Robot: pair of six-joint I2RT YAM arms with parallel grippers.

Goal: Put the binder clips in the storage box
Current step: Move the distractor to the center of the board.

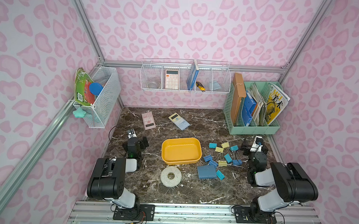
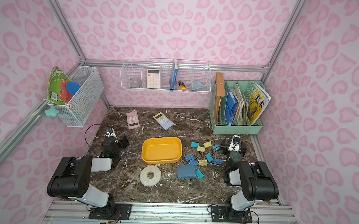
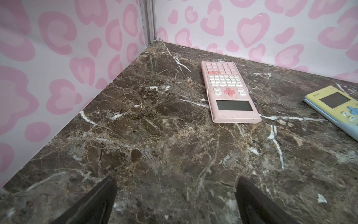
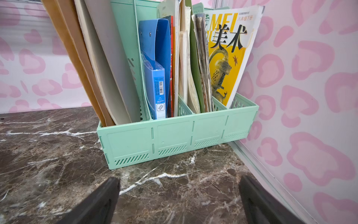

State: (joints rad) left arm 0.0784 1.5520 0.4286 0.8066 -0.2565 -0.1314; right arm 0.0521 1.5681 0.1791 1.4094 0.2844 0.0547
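Note:
The storage box point(image 1: 181, 139) point(image 2: 162, 138) is a shallow yellow-orange tub at mid-table, with nothing in it. Just right of it the binder clips point(image 1: 228, 158) point(image 2: 209, 157) lie scattered flat, in pale yellow, teal and darker blue. My left gripper point(image 1: 132, 135) point(image 3: 177, 194) hovers low over bare marble left of the box, open, nothing between its fingers point(image 3: 96, 203). My right gripper point(image 1: 256, 143) point(image 4: 179, 194) stands right of the clips, also open and empty, facing the mint organizer. Neither wrist view shows the clips or the box.
A slate-blue block point(image 1: 206, 172) lies just in front of the clips, and a white tape roll point(image 1: 170, 176) in front of the box. At the back are a pink calculator point(image 1: 148, 120) and a yellow-blue one point(image 1: 178, 121). A mint file organizer point(image 1: 254, 127) fills the back right corner. Wire baskets point(image 1: 185, 77) hang on the walls.

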